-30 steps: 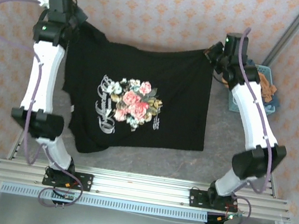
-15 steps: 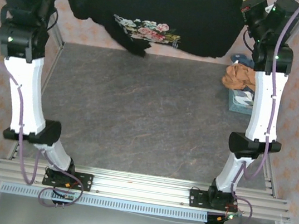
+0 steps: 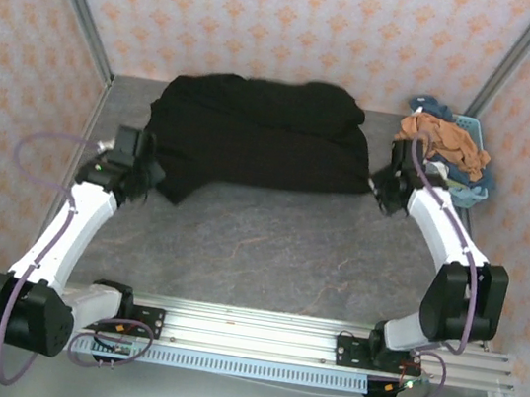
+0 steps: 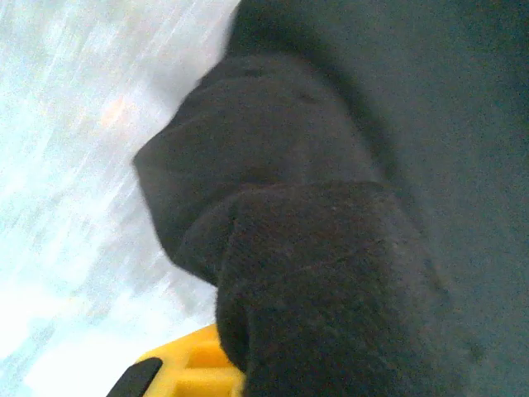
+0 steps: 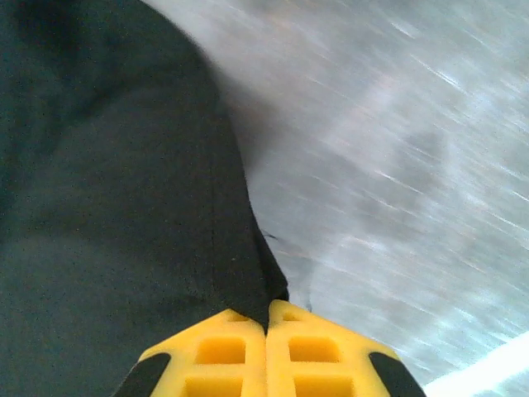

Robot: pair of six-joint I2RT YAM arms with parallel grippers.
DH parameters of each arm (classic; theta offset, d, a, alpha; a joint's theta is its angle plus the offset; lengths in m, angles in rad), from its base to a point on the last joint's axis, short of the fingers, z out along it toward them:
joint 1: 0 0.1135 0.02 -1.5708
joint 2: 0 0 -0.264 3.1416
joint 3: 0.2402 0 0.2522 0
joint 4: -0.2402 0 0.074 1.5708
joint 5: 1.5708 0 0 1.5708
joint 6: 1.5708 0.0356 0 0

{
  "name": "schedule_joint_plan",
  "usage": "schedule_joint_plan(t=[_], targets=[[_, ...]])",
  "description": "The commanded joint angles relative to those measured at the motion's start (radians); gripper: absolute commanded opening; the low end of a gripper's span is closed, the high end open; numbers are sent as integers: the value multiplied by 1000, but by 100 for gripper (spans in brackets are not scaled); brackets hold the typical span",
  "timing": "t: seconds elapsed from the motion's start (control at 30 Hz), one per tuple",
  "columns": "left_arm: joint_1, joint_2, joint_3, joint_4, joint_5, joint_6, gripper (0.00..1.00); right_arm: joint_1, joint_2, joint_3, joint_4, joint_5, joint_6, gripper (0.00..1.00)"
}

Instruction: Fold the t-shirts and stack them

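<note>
Black t-shirt (image 3: 254, 137) lowered onto table (image 3: 277, 250), print hidden, left fingers (image 4: 178, 372), right fingers (image 5: 223, 356) pinching its edges

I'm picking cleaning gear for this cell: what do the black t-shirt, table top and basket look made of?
The black t-shirt: soft matt knit cloth, probably cotton; it slumps in folds, with a stitched hem in the right wrist view. The table top: mottled grey stone look, perhaps laminate, faint sheen. The basket: pale blue plastic, judging by its moulded lattice wall.
</note>
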Motion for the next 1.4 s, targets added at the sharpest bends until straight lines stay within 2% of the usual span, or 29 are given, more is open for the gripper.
schedule_joint_plan(t=[0.0,0.17,0.33,0.57,0.7,0.8,0.97,1.13,1.27,1.37], targets=[[-25,-96,-122,-92,-3,-134,0,-6,-109,-76,-65,156,18,0],[-76,-158,-246,-120,28,-226,0,-5,-174,-202,-227,192,55,0],[-122,-221,-237,-256,-34,-313,0,-4,-301,-317,-328,204,105,0],[-126,-220,-247,-256,-48,-319,0,-4,-330,-378,-347,202,90,0],[-145,-200,-238,-280,-58,-316,0,-4,-363,-397,-386,241,97,0],[-152,-203,-244,-293,-75,-314,0,-5,-367,-414,-398,255,100,0],[-164,-183,-279,-299,-38,-317,0,-5,-342,-456,-377,195,119,0],[-216,-188,-301,-350,1,-383,0,-5,-337,-466,-392,179,140,0],[-307,-188,-314,-330,44,-470,0,-6,-315,-442,-386,212,135,0],[-362,-124,-325,-301,51,-483,0,-13,-267,-432,-366,221,132,0]])
